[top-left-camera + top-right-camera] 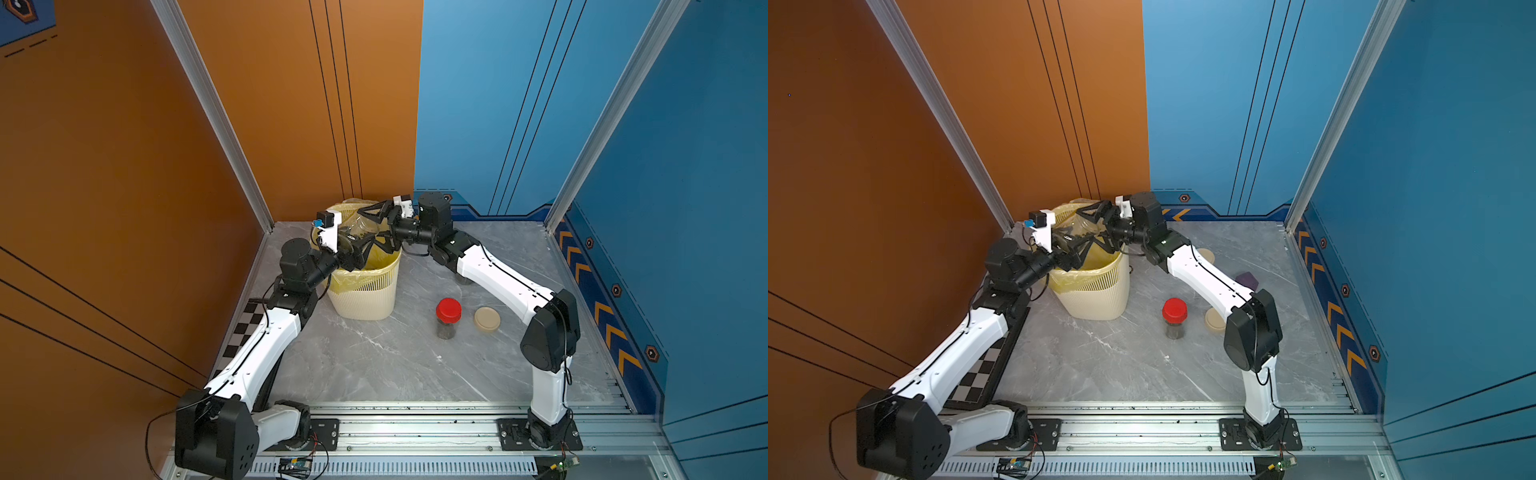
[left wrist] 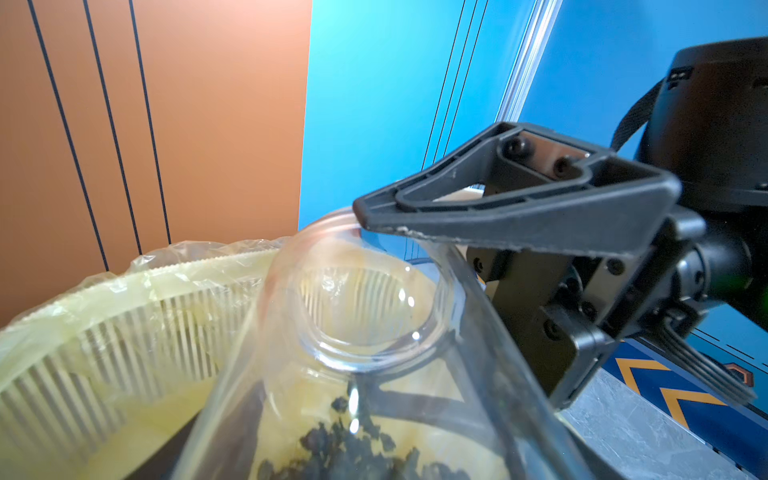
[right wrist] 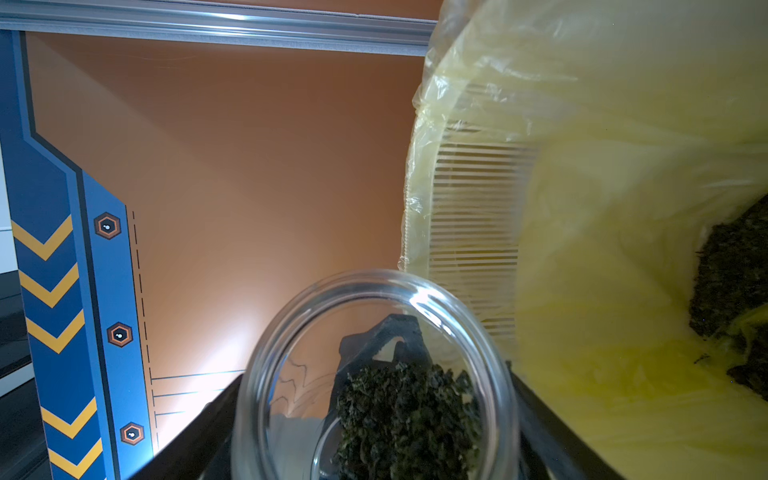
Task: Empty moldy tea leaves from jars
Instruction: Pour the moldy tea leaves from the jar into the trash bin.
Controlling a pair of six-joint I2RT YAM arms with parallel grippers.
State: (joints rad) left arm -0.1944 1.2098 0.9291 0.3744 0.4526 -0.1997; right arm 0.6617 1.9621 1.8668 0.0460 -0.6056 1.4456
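A lidless clear jar (image 1: pixel 365 229) lies tilted over the mouth of the bin in both top views, with dark tea leaves (image 3: pixel 407 415) clumped inside it. My right gripper (image 1: pixel 372 226) is shut on this jar, one black finger (image 2: pixel 519 216) lying along its glass wall. My left gripper (image 1: pixel 356 251) reaches in from the opposite side, its jaws standing on either side of the same jar (image 2: pixel 365 299). They touch it. A second jar (image 1: pixel 448 318) with a red lid stands upright on the table, dark leaves in its bottom.
The cream slatted bin (image 1: pixel 365 299) with a yellow bag stands at the back left, and a pile of tea (image 3: pixel 731 282) lies inside. A loose beige lid (image 1: pixel 486 319) rests right of the red-lidded jar. A purple object (image 1: pixel 1248 280) shows behind the right arm.
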